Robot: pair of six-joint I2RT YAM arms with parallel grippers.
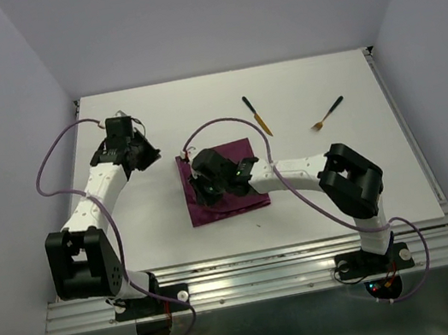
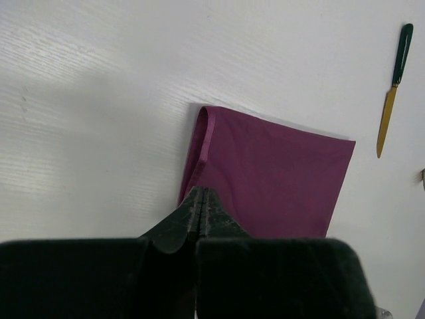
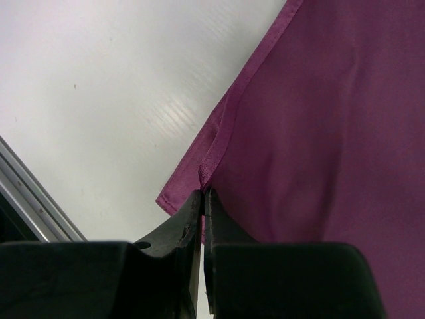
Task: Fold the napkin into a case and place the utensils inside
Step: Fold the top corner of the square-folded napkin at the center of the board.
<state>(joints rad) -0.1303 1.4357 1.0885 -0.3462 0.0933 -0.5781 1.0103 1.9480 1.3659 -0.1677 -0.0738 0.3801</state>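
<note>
Masking part of napkin (image 1: 237, 151): right gripper (image 1: 205, 195).

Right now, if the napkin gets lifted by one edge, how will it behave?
Probably floppy: the napkin lies flat in thin folded layers and ripples near the hem. Likely light too. Its slight sheen suggests layers may slide apart.

The magenta napkin (image 1: 229, 208) is lying folded flat mid-table. The black-handled, gold-ended knife (image 1: 257, 116) and other utensil (image 1: 328, 113) are lying apart toward the far right corner.
</note>
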